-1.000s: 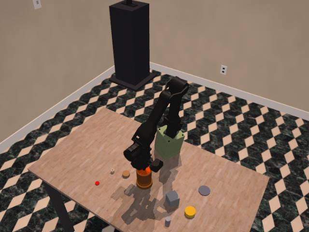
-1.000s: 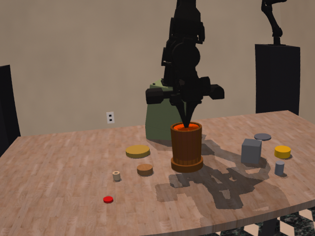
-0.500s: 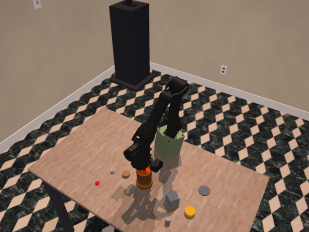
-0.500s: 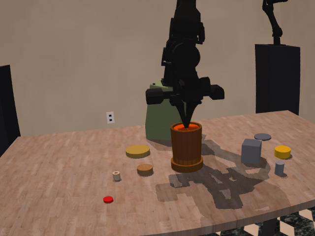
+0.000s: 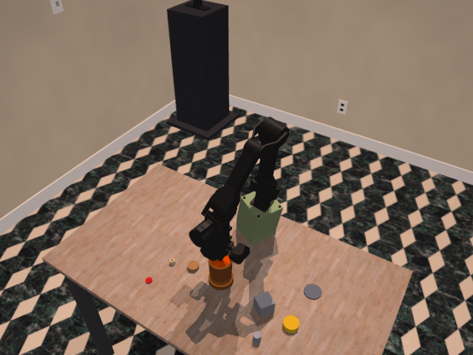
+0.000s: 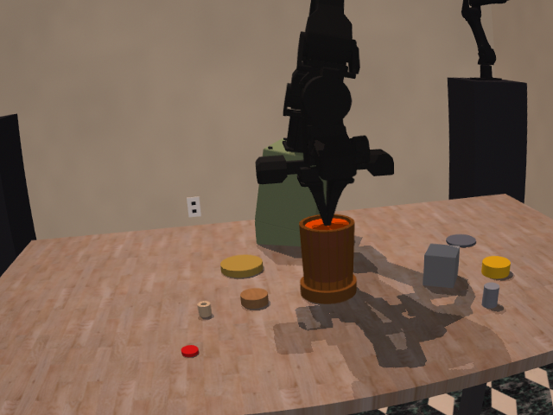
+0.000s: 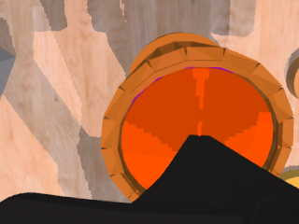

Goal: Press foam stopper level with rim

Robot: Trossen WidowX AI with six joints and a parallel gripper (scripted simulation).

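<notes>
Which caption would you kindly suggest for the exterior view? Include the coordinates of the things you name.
Closed gripper [image 5: 221, 259] [image 6: 327, 223] [image 7: 197, 145] pointing down into the upright brown jar [image 5: 220, 273] [image 6: 327, 258] [image 7: 112, 128], over its orange stopper [image 5: 220, 262] [image 6: 312, 224] [image 7: 163, 103].

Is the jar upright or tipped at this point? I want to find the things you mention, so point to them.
Upright. In the exterior view the brown jar [image 5: 220, 273] [image 6: 327, 258] [image 7: 112, 135] stands on its wide foot, walls vertical and mouth up, with the orange stopper [image 5: 221, 262] [image 6: 312, 224] [image 7: 163, 103] inside.

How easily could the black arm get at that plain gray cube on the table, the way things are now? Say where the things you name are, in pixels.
Probably yes: nothing stands over the gray cube [image 5: 264, 304] [image 6: 441, 266], though the shut jaws, now inside the brown jar [image 5: 220, 273] [image 6: 327, 257] [image 7: 112, 140], would likely need to lift clear of its rim first.
</notes>
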